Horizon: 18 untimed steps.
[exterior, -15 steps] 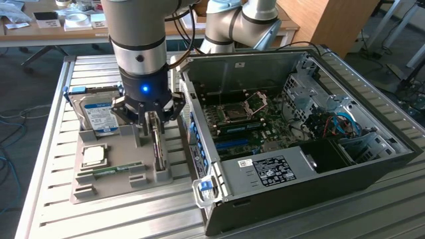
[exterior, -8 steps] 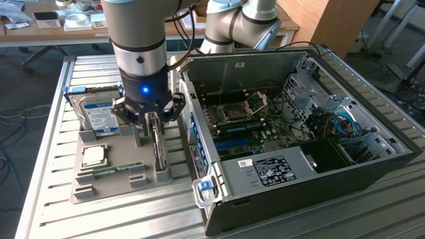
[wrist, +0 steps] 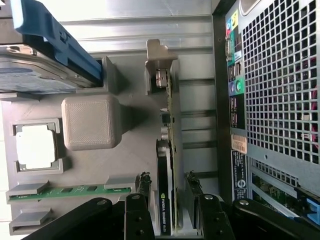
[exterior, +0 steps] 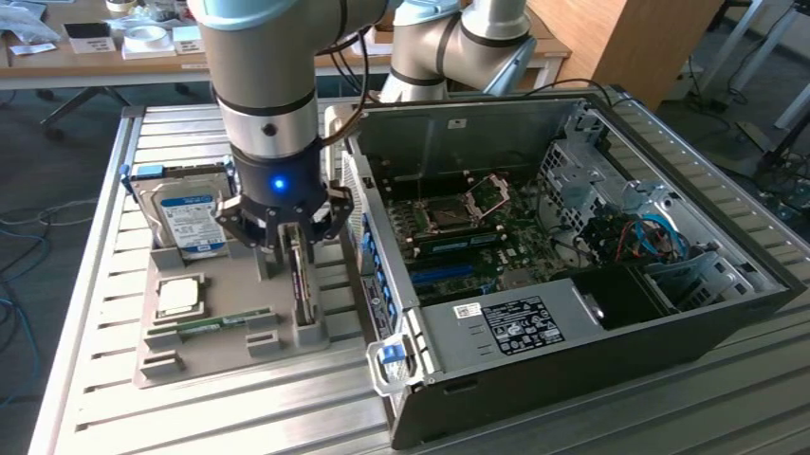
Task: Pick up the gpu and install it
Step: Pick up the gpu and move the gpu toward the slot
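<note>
– On the exterior view's left, what stands in the grey holder tray [exterior: 228, 284]?
– A hard drive [exterior: 190, 220] with a blue-white label, upright at the far end of the tray. Nearer to the camera a CPU [exterior: 178, 297] lies in its square nest, and just beside it a RAM stick [exterior: 226, 323] stands on its long edge.
– And where is the gpu [exterior: 303, 296]?
– It stands on its long edge in a slot at the side of the tray toward the exterior view's right, near the computer case [exterior: 708, 313].
– Does the gripper [exterior: 295, 256] hold it?
– No. The gripper hangs directly over the card. Its fingers [wrist: 143, 187] stand one on each side of the board, with a small gap on both sides. The jaws are apart and grip nothing.
– What is further right?
– The case lies open on the slatted metal table [exterior: 89, 379]. Inside it the motherboard [exterior: 475, 237] and the power supply [exterior: 506, 324] are visible.
</note>
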Motion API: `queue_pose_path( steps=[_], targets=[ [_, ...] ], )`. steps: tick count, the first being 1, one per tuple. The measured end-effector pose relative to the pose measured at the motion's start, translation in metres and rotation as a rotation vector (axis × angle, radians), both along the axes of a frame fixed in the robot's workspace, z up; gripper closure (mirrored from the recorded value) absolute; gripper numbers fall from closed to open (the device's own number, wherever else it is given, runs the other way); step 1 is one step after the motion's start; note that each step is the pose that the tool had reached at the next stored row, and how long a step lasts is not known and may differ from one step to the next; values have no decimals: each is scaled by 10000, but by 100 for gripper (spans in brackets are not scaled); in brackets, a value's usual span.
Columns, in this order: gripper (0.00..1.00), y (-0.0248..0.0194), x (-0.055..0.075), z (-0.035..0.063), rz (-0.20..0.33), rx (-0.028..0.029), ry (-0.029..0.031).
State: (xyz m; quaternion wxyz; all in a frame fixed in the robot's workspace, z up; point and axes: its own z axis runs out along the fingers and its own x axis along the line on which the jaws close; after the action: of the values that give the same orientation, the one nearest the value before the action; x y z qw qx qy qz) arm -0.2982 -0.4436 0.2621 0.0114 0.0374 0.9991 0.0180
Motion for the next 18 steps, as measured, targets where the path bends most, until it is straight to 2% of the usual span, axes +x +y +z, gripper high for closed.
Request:
queue_pose_path(
  steps=[12, 18],
  targets=[
    [58, 1, -16, -146, -1, -12, 0],
    [58, 20, -25, -201, 1, -10, -2]
  ],
)
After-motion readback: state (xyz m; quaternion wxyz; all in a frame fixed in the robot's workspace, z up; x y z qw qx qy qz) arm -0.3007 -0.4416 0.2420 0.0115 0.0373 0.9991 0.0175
